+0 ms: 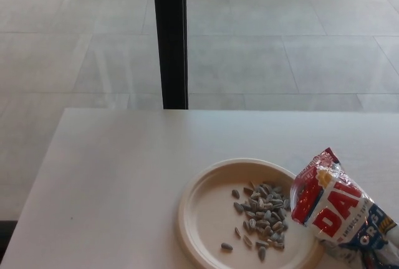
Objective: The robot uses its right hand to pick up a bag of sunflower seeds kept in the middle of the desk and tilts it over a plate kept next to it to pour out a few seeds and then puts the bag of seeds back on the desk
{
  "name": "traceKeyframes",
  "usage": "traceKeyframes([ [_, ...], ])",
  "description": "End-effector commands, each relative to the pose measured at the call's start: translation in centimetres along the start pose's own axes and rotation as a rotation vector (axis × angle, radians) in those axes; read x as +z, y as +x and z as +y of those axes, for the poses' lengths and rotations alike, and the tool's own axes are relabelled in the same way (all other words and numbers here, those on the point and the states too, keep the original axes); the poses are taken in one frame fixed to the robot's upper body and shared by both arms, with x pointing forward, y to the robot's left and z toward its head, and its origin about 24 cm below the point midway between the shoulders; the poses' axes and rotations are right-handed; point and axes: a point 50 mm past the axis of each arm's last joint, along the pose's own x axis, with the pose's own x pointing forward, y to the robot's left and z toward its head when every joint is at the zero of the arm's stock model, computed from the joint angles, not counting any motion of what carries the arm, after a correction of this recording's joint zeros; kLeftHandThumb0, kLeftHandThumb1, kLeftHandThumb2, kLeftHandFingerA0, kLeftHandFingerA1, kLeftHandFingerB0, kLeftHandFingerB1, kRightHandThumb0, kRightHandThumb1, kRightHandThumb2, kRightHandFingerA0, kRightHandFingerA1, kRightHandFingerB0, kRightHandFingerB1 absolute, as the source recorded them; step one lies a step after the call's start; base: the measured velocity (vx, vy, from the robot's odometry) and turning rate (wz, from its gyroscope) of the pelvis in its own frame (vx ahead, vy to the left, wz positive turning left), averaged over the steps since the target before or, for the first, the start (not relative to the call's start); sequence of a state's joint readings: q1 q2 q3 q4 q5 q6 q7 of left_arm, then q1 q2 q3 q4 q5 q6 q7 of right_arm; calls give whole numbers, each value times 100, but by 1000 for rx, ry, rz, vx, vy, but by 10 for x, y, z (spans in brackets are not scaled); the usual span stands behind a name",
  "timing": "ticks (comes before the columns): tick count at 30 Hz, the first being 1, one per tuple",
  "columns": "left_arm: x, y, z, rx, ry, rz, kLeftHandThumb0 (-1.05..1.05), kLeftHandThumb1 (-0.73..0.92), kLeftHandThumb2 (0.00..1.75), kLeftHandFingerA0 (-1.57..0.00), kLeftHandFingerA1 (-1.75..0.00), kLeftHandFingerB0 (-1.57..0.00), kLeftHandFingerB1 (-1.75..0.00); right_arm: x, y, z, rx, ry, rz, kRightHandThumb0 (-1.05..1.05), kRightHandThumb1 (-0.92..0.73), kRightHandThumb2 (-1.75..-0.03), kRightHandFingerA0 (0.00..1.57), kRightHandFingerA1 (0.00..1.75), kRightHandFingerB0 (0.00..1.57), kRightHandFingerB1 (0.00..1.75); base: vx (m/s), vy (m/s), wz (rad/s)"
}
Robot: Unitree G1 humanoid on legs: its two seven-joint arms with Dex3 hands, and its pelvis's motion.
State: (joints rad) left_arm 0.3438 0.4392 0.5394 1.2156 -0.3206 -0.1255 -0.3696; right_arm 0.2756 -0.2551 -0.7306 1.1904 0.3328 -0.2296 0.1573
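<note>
head view shows one seed bag (333, 210) tilted over one plate (206, 219) of seeds (262, 216); no hand visible.

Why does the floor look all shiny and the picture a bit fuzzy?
Head view: pale glare streaks across the tiled floor; the sunflower seeds on the plate look soft and grainy; the seed bag is cut off at the corner, its lettering slightly blurred.
</note>
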Motion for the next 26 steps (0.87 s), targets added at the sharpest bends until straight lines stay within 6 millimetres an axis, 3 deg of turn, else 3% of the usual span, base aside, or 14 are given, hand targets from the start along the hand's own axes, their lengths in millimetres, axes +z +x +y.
traceKeyframes([
  [1,11,1,5,8,6,-21,-52,78,78,-22,-66,-6,-50,6,2,3,28,1,-32,-50,-67,-62,4,26,14,27,0,0,0],
  [2,13,1,5,5,-6,-31,-54,72,91,-30,-70,-13,-55,7,2,4,34,-4,-36,-50,-68,-62,3,26,13,27,0,0,0],
  [3,12,1,5,8,-25,-31,-53,72,89,-29,-70,-10,-54,7,2,3,33,6,-34,-51,-68,-61,0,31,12,28,0,0,0],
  [4,14,1,5,9,-11,-31,-32,67,121,-22,-64,-14,-59,6,2,3,29,15,-33,-51,-66,-62,4,27,13,27,0,0,0],
  [5,14,1,5,9,-2,-32,-32,67,121,-22,-64,-14,-59,6,1,3,29,16,-33,-51,-66,-62,4,27,13,27,0,0,0],
  [6,14,1,5,4,-23,-32,-50,75,81,-18,-66,-6,-50,5,1,3,28,17,-32,-52,-66,-62,5,27,13,26,0,0,0],
  [7,14,1,5,-4,-40,-32,-51,77,80,-18,-66,-7,-52,4,0,1,28,16,-33,-50,-67,-62,4,27,12,26,0,0,0],
  [8,15,1,6,-1,2,-30,-31,70,123,-19,-62,-13,-59,3,0,1,30,21,-34,-49,-66,-62,5,27,13,27,0,0,0],
  [20,19,2,4,-2,82,-33,-32,69,122,-21,-63,-14,-59,3,1,4,27,-11,-33,-49,-66,-62,5,26,14,27,0,0,0],
  [21,19,2,4,-9,26,-36,-46,75,82,-12,-64,-1,-49,3,1,4,29,-16,-34,-49,-67,-62,5,27,13,27,0,0,0],
  [23,18,2,4,-22,-47,-39,-48,77,81,-14,-64,-4,-50,4,0,4,36,-34,-44,-55,-63,-73,4,27,11,30,0,0,0],
  [24,18,2,4,-20,-7,-25,-51,80,79,-16,-63,-6,-50,4,-1,4,44,5,-55,-48,-67,-62,0,31,12,27,0,0,0],
  [25,18,2,4,-17,-26,-29,-50,59,109,-12,-60,0,-52,3,0,4,34,5,-41,-49,-66,-62,6,27,15,28,0,0,0],
  [26,18,2,4,-17,-26,-29,-50,59,109,-12,-60,0,-52,3,0,4,34,5,-41,-49,-66,-62,6,27,15,28,0,0,0],
])
